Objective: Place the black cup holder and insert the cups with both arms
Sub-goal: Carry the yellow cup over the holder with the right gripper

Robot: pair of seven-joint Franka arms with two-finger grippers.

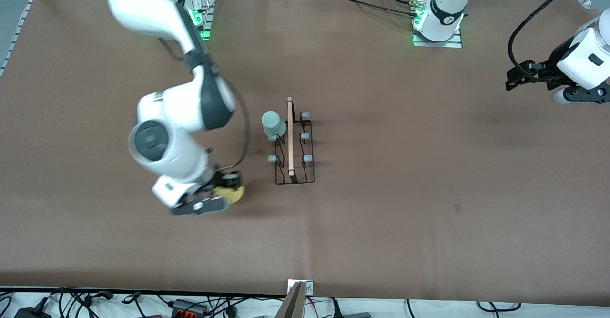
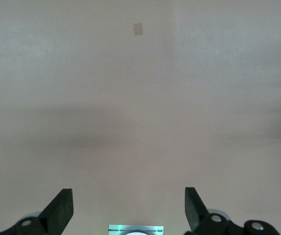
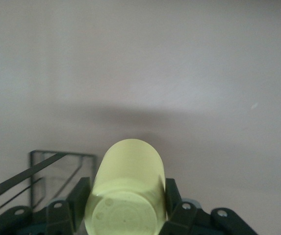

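Right end effector (image 3: 125, 205) grasping yellow cup (image 1: 229, 193) beside rack (image 1: 294, 146); left end effector (image 2: 129, 208) released, waiting.

Smooth plastic yellow cup (image 3: 126, 191), black wire rack (image 1: 294, 148), wooden handle (image 1: 289, 137)

Right gripper (image 1: 224, 191) well above table, fingers (image 3: 172, 198) clamped on yellow cup (image 3: 128, 188). Left gripper (image 2: 129, 210) waits raised, fingers spread.

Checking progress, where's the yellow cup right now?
The yellow cup is held in the right gripper, above the table beside the rack, toward the right arm's end.
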